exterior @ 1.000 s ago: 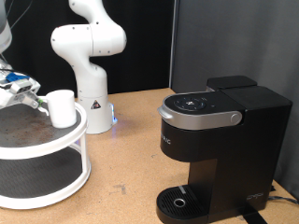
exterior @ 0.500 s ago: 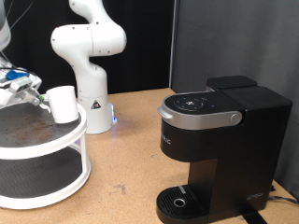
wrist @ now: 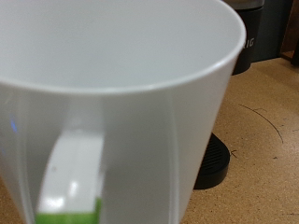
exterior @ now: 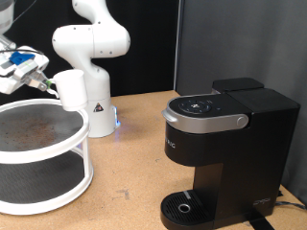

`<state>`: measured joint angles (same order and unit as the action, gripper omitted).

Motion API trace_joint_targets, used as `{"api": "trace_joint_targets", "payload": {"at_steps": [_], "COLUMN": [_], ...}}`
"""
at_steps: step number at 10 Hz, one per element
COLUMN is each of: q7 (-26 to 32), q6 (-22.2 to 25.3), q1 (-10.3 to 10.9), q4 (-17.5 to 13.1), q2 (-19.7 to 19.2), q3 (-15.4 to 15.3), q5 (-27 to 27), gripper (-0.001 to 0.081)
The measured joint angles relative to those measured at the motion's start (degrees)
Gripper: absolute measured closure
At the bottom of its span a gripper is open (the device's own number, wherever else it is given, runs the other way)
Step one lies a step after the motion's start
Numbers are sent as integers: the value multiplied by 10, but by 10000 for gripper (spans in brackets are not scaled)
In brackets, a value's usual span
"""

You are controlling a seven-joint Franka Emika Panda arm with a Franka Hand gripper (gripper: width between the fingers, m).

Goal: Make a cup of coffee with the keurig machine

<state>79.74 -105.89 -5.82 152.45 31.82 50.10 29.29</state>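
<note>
My gripper (exterior: pixel 48 87) is at the exterior view's upper left, shut on the small white cup (exterior: pixel 70 89), which hangs in the air above the round shelf's top tier. In the wrist view the cup (wrist: pixel 112 93) fills almost the whole picture, with its handle (wrist: pixel 70 182) showing in front of its wall. The black keurig machine (exterior: pixel 225 144) stands at the exterior view's right with its lid down and its round drip tray (exterior: pixel 184 206) bare. Part of the machine (wrist: pixel 266 33) and the drip tray (wrist: pixel 213 159) show past the cup in the wrist view.
A white two-tier round shelf (exterior: pixel 43 158) stands at the exterior view's left on the wooden table (exterior: pixel 125 182). A white robot arm base (exterior: pixel 91 57) stands behind it. A grey panel is behind the machine.
The gripper has lifted the cup up off the shelf's top tier and a little to the exterior view's right.
</note>
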Motion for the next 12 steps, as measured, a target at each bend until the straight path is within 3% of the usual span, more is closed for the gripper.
{"api": "trace_joint_targets", "payload": {"at_steps": [2,5,7,9,12], "q7": [-38,-52,-55,-57,-57], "q6": [-49,-118,-138,-144,-225], "q1": [1,21,37,37,68], "q4": [11,26,29,31,50], "q2": [18,21,16,16,10], "q3": [-58,-107,-117,-118,-140], "q5": [7,53,80,92,169], "gripper": [736,736,736,736,736]}}
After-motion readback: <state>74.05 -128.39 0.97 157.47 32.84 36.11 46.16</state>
